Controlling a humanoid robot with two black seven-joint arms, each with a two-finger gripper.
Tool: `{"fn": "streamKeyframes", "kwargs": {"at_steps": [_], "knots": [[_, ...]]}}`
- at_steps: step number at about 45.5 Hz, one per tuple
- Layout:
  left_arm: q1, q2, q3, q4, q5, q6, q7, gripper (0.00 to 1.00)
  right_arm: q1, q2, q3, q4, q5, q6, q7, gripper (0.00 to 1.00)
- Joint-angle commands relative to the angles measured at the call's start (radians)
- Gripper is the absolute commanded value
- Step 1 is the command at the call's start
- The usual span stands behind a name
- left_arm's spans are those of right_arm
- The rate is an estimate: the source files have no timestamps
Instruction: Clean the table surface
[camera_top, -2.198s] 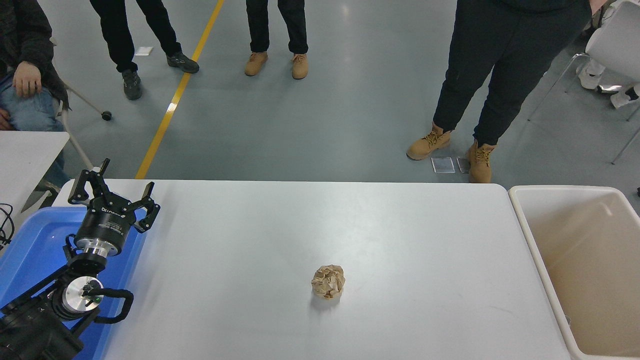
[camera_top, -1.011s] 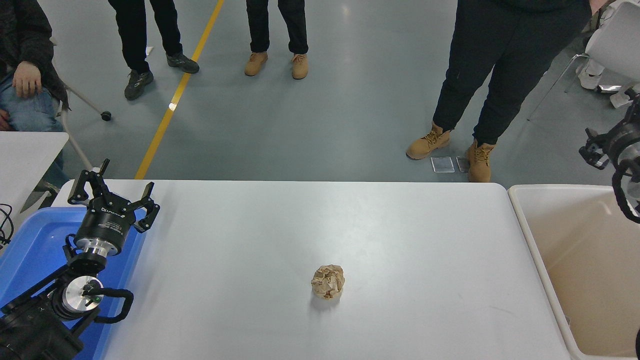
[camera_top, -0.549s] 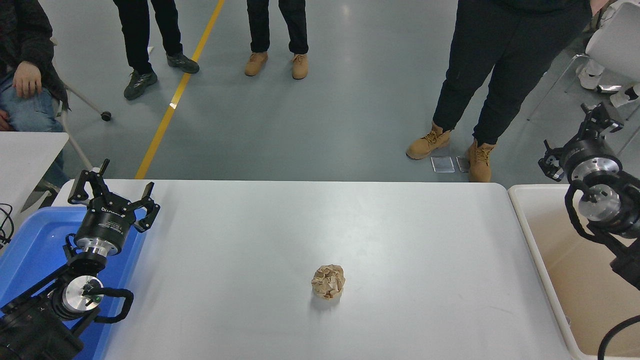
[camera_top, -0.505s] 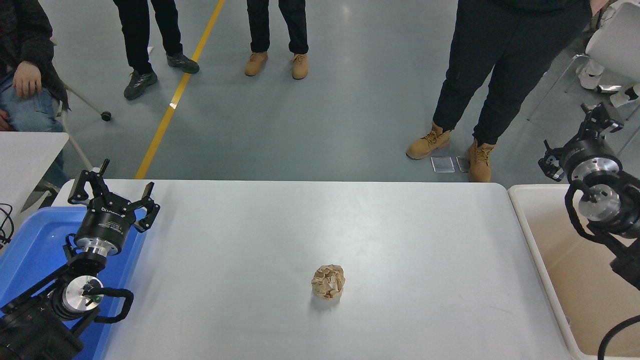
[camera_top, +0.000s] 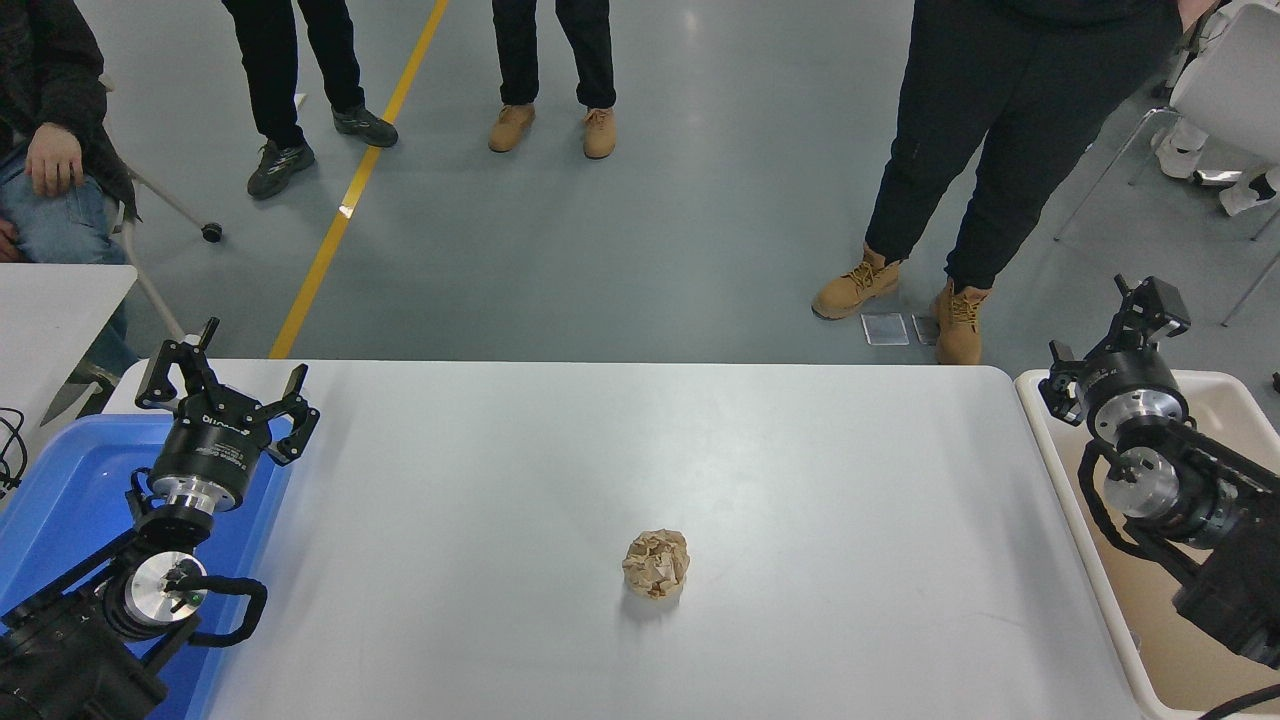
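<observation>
Head view: right claw (camera_top: 1108, 345) spread above bare beige bin (camera_top: 1180, 640); left claw (camera_top: 225, 385) spread over blue bin (camera_top: 60, 490).

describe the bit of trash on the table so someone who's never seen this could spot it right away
Start at the big white table surface filling the lower picture. A little below its middle lies a crumpled ball of brown paper, alone. It is the only loose thing on the tabletop, tan and wrinkled against plain white.

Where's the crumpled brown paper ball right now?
In the head view, the paper ball sits alone on the white table surface, slightly right of centre and toward the near edge, well apart from both claws.
</observation>
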Motion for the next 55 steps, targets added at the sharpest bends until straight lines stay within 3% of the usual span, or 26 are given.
{"fn": "streamKeyframes", "kwargs": {"at_steps": [1,29,35,45,55], "knots": [[0.001,0.0,0.0,0.0,0.0,0.0,0.0,0.99,-0.015,0.012,0.0,0.001,-0.01,-0.001,0.013,0.99],[-0.001,0.0,0.0,0.0,0.0,0.0,0.0,0.99,0.01,-0.044,-0.063,0.013,-0.01,0.013,0.009,0.99],[0.001,0.0,0.0,0.0,0.0,0.0,0.0,0.99,0.041,-0.109,-0.134,0.055,-0.01,0.108,0.006,0.99],[-0.001,0.0,0.0,0.0,0.0,0.0,0.0,0.99,0.087,-0.21,-0.238,0.173,-0.019,0.159,0.006,0.98],[0.001,0.0,0.0,0.0,0.0,0.0,0.0,0.99,0.162,-0.278,-0.353,0.244,-0.154,0.266,0.003,0.98]]}}
